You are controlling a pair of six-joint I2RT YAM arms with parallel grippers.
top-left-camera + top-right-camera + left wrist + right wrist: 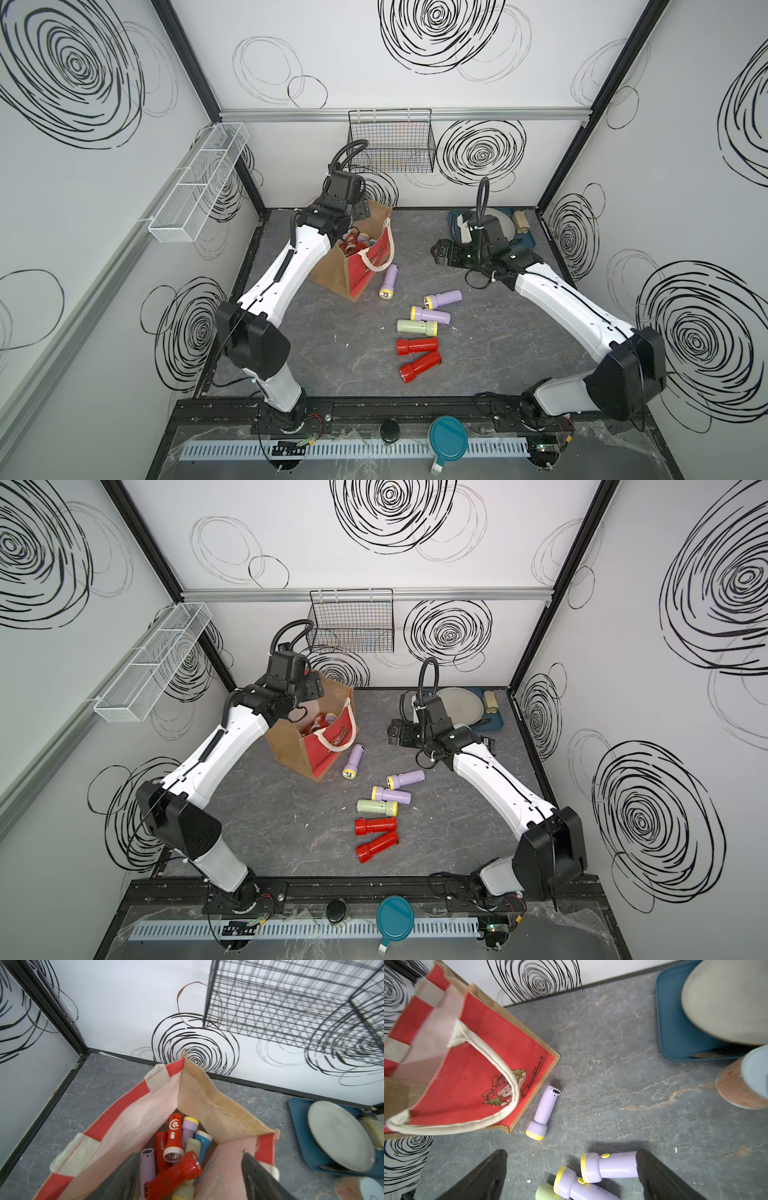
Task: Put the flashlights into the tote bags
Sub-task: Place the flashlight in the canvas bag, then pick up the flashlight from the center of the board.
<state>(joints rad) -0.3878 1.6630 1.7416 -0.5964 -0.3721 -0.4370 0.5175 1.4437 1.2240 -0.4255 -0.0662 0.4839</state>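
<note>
The brown jute tote bag with red panels stands at the back left of the table, also seen in a top view. My left gripper hangs open over its mouth, holding nothing. Below it in the bag lie several flashlights: a red one on top, then lilac, blue and pale green ones. Several more flashlights lie on the table: lilac, lilac, lilac, green, red, red. My right gripper is open above the lilac ones, touching none.
A black wire basket hangs on the back wall and a white mesh basket on the left wall. A blue tray with a plate and a tan can sits at the back right. A teal lid lies at the front.
</note>
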